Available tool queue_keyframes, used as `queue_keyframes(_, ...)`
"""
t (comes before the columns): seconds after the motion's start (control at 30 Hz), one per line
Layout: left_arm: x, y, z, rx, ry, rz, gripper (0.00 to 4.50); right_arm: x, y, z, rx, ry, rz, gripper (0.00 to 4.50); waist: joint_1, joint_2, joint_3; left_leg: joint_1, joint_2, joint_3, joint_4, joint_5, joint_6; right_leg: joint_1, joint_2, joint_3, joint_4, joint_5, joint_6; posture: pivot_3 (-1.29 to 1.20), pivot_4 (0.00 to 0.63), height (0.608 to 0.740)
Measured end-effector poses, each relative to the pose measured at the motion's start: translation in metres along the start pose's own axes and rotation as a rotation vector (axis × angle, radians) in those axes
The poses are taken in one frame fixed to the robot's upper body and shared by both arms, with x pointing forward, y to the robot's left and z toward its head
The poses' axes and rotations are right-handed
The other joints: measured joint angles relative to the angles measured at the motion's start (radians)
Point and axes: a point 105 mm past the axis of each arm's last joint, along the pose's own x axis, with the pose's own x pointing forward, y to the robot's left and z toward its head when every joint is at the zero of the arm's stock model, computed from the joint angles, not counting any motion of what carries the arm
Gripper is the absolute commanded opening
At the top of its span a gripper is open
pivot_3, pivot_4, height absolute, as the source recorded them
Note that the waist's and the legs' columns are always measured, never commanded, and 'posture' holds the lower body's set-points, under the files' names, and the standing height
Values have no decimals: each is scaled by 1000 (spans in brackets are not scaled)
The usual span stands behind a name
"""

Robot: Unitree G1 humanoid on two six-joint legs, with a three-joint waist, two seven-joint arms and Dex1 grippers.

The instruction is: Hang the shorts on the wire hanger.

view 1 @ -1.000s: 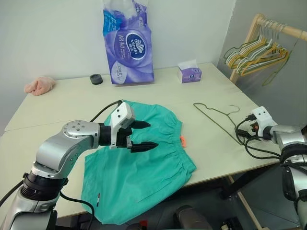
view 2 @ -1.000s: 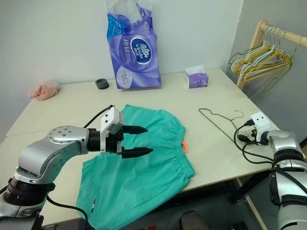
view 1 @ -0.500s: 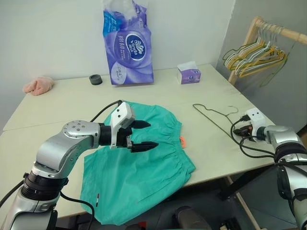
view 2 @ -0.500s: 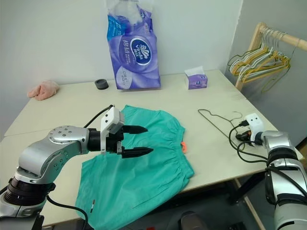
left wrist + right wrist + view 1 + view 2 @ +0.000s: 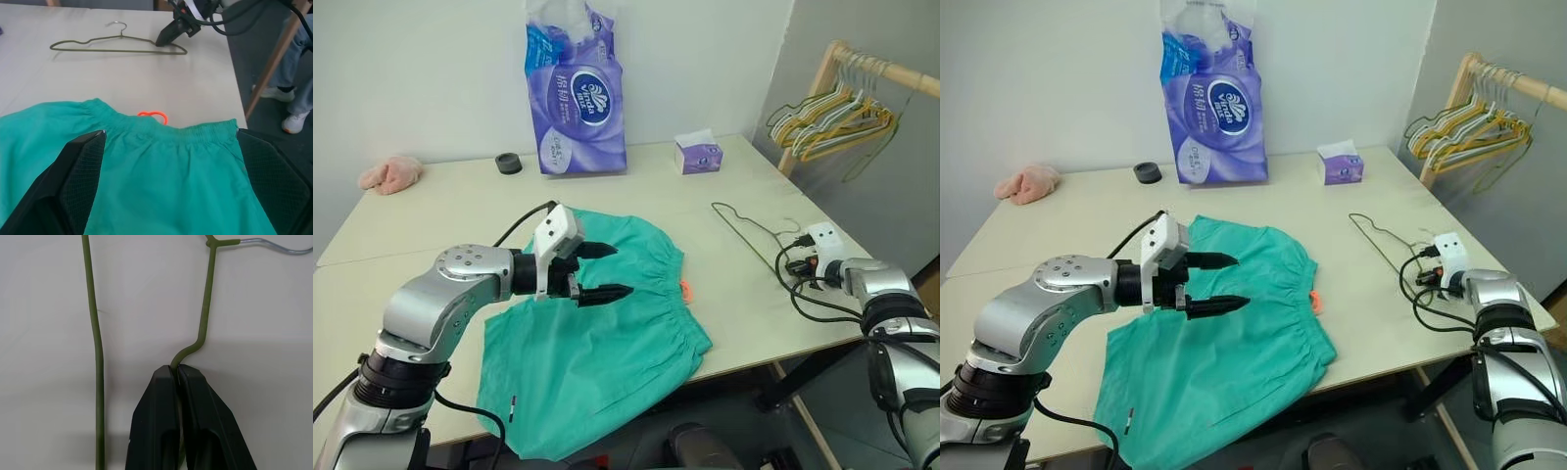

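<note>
The teal-green shorts lie flat on the table, reaching its near edge, with the orange tag at the waistband. My left gripper hovers open well above the shorts, fingers spread wide short of the waistband. To the right of the shorts, the olive-green wire hanger lies flat on the table. My right gripper is shut on the hanger's wire, at a bend in one shoulder below the hook. In the left wrist view, the right gripper meets the hanger at its end.
A purple tissue pack, a small tissue box, a black roll and a pink cloth lump sit along the table's far side. A wooden rack with bunched hangers stands at the right. A person's legs are beyond the table.
My right gripper has moved left onto the wire hanger and closed from open to shut on its wire. The left gripper stays open over the shorts.
</note>
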Motion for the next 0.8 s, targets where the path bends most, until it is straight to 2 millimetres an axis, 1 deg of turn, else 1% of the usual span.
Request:
queue_keyframes(0.1, -7, 17, 1, -32, -19, 75, 4500, -1, 19, 22, -142, -85, 67, 39, 1, 10, 7, -4, -1, 0, 1, 0, 0, -4, -1, 0, 2, -1, 2, -260, 45, 740)
queue_keyframes(0.17, -15, 30, 5, -54, -47, 129, 4500, -5, 31, 42, -252, -157, 91, 39, 2, 13, 9, -5, -1, -1, 1, 0, 0, -6, -1, -1, 3, -1, 2, -260, 45, 740)
queue_keyframes(0.23, -22, 39, 10, -57, -68, 164, 4500, -11, 38, 61, -342, -220, 84, 39, 3, 14, 10, -6, -1, -1, 1, 0, 0, -6, -1, -1, 3, -1, 2, -260, 45, 740)
queue_keyframes(0.3, -31, 53, 12, -65, -73, 215, 4500, -18, 44, 74, -524, -268, 53, 39, 7, 14, 10, -6, -1, -2, 1, 0, 0, -6, -1, -2, 3, -1, 2, -260, 45, 740)
queue_keyframes(0.33, -36, 60, 12, -77, -77, 244, 4500, -20, 49, 78, -592, -287, 53, 39, 7, 14, 10, -6, -1, -2, 1, 0, 0, -6, -1, -2, 3, -1, 2, -264, 45, 740)
queue_keyframes(0.4, -54, 80, 16, -122, -111, 331, 4500, -23, 65, 87, -784, -339, 62, 39, 6, 15, 10, -6, -1, -3, 1, 0, 0, -6, -1, -2, 3, -1, 2, -264, 45, 740)
queue_keyframes(0.43, -61, 86, 18, -139, -124, 356, 4500, -24, 73, 91, -854, -371, 72, 39, 5, 15, 10, -6, -1, -2, 1, 0, 0, -6, -1, -2, 3, -1, 2, -264, 45, 740)
queue_keyframes(0.5, -69, 90, 16, -182, -124, 358, 4500, -26, 85, 95, -982, -418, 84, 39, 3, 15, 10, -6, -1, -2, 0, 0, 0, -7, -1, -2, 3, -2, 3, -265, 46, 740)
queue_keyframes(0.6, -72, 87, 3, -267, -104, 316, 4500, -29, 102, 99, -1153, -492, 108, 39, 3, 15, 11, -6, -1, -2, 1, 0, 0, -8, -2, -2, 4, -1, 2, -265, 46, 740)
queue_keyframes(0.7, -74, 77, -13, -321, -56, 255, 4500, -35, 118, 108, -1299, -586, 131, 39, -2, 16, 11, -7, -1, -2, 0, 0, 0, -9, -2, -2, 5, 0, 0, -265, 46, 740)
queue_keyframes(0.8, -69, 62, -29, -351, 11, 175, 4500, -44, 135, 122, -1435, -693, 135, 39, -5, 16, 12, -7, -1, -2, 0, 0, 0, -10, -2, -2, 5, 1, -2, -268, 50, 740)
